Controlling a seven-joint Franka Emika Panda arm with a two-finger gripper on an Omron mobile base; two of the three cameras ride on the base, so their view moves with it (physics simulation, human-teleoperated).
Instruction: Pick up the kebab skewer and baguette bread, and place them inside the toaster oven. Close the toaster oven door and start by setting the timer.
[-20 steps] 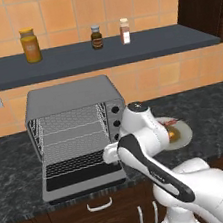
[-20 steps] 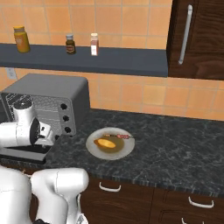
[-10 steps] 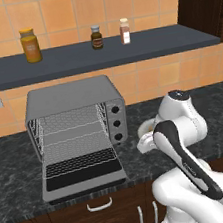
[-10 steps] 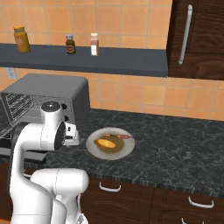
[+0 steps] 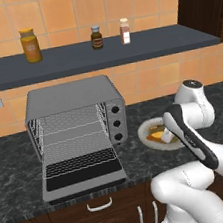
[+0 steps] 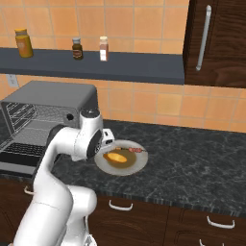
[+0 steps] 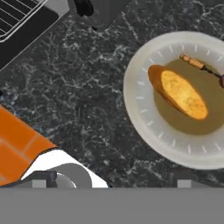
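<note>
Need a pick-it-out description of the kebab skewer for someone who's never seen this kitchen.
Start at the grey toaster oven on the dark counter; just to its right sits a pale round plate. The kebab skewer lies near the plate's back edge, behind the baguette bread. It is the thin stick with small reddish-brown chunks, not the fat golden loaf.

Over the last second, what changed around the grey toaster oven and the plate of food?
The white arm swung from the boxy grey toaster oven toward the pale round plate; its open gripper holds nothing. The golden baguette bread, the thin kebab skewer and the dropped-open oven door stayed put.
</note>
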